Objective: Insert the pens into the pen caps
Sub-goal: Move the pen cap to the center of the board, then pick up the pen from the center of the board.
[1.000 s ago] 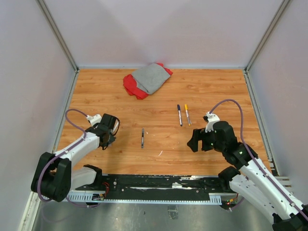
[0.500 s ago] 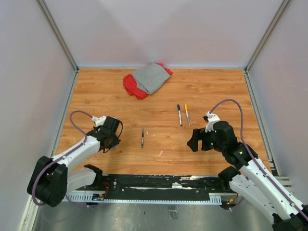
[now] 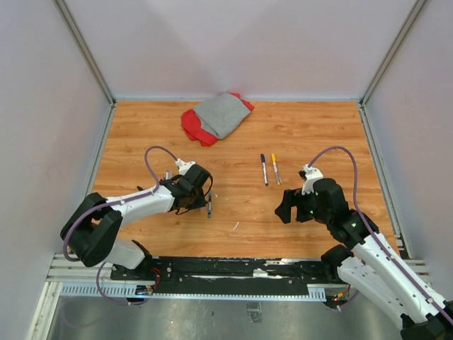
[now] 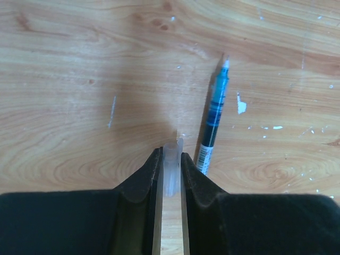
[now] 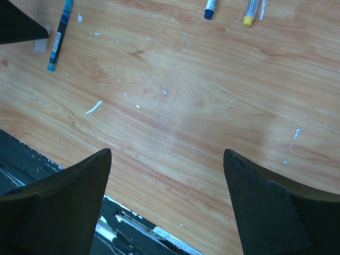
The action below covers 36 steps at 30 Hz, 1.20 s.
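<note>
A: Where did we put the pen [image 4: 214,111] relative to the left end effector [image 4: 170,154]?

B: Just beside it, to its right on the desk [image 4: 79,79]. The white labelled end lay close by the right finger, and we could not tell whether they touched. The long axis ran nearly straight ahead of the fingers, leaning a little right, with the pale pointed tip at the far end.

A: State of that end effector?

B: Closed on a small clear tube, which we took for a cap [image 4: 172,170]. It lay level between the pads, just off the desk as far as we could judge.

A: So which arm was nearer?

B: The left, by far. It reached low across from its base towards the middle of the desk. The right end effector [image 5: 167,151] hung well apart to the right, jaws wide, holding nothing. Two more pens [image 3: 263,169] lay beyond it, side by side.

A: What did we think the next move turned on?

B: The tip pointed away from the cap, so we judged the cap must travel along the barrel to the far end, or the right arm must lift the pen to meet it.
</note>
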{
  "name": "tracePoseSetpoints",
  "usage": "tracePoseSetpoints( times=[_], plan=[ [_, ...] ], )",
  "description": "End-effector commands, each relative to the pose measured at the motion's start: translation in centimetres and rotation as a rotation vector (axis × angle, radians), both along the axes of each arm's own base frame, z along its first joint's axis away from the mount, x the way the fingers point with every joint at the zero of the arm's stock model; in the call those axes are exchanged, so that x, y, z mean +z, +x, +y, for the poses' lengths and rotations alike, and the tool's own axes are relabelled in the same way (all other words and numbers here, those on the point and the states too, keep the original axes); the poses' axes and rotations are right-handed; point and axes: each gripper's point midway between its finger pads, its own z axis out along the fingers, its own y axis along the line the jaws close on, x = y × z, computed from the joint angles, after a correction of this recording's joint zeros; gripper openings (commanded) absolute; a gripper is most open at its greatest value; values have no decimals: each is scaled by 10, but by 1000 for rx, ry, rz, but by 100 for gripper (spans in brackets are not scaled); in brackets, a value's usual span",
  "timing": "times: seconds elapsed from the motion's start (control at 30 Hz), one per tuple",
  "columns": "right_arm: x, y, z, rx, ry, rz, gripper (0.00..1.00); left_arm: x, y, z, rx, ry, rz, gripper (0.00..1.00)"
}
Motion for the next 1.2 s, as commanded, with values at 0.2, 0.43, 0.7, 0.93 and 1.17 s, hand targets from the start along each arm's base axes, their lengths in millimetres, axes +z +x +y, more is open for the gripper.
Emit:
tracePoseSetpoints(
  times=[0.2,0.43,0.7,0.93,1.17],
  plan=[
    [-2,3,-1,-13,10,6,87,-3,5,1,-30,67,-5,35],
    [6,3,1,-3,22,-7,87,29,15,16,38,99,-98,51],
    [17,13,1,-4,18,-76,87,96,29,63,185,101,-333,64],
    [25,24,7,32,6,-127,88,118,34,136,380,54,-420,63],
    [21,30,0,38,-59,-150,89,104,42,186,520,48,-364,62]
  ],
)
